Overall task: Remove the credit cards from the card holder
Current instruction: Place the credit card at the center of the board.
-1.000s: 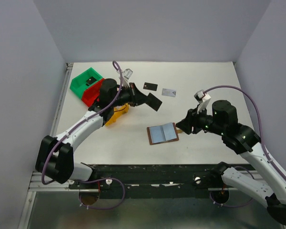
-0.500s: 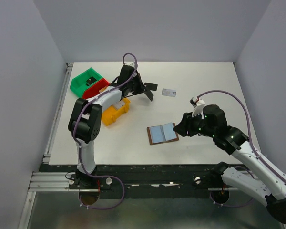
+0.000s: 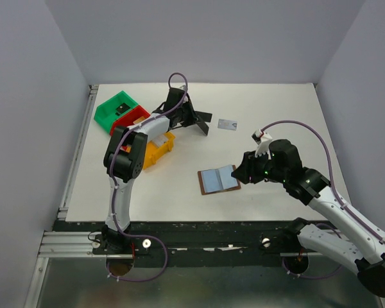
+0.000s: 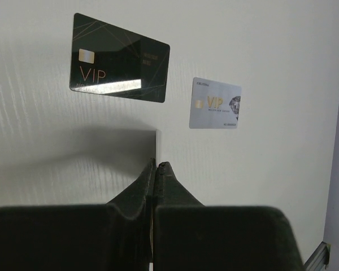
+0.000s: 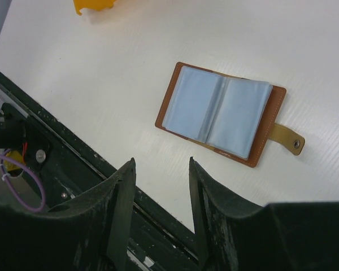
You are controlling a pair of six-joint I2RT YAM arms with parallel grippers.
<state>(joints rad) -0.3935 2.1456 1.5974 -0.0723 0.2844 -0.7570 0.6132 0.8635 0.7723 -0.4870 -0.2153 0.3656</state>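
Left end effector is pinching the held black card between closed jaws; in its wrist view the card is showing edge-on, standing just above the counter. Ahead of its tips and slightly left, the black VIP card is lying flat; ahead and to the right, well clear of it, the silver-blue card is lying flat too. Right end effector is hovering with jaws about half apart, holding nothing. The card holder is lying open and face up ahead of and below its tips, closing tab pointing away to the right. Cannot tell whether its grey-blue pockets are hiding more cards. Judgement: cards are behaving as light, stiff, slick plates, so a thin edge pinch is suiting them; flat on the counter they are offering little to grab. The holder is looking soft and light, likely sliding or lifting with a card; pinning the cover or tab while pulling a card by its exposed short edge seems best.
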